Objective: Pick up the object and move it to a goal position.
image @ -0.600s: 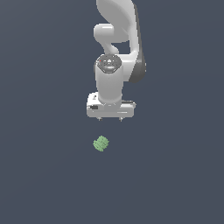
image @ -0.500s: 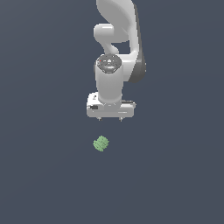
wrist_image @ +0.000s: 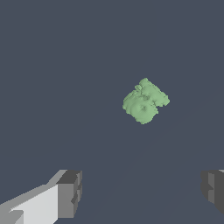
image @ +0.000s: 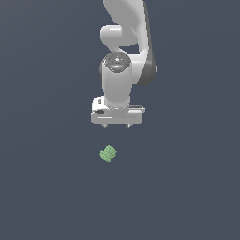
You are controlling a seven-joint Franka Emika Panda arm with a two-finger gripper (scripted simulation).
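Here the white, glossy robot arm hangs over the plain dark grey floor, its two-fingered gripper spread wide and empty. The small light-green lumpy object lies on the floor, apart from the fingertips.

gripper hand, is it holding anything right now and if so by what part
Nothing is held. The hand is open and empty, and the green object lies apart from it on the floor, untouched by either finger.

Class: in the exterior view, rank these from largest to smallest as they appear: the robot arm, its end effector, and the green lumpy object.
1. Robot arm
2. End effector, the wide white bar with short fingertips
3. Green lumpy object, clearly the smallest

No close calls here.
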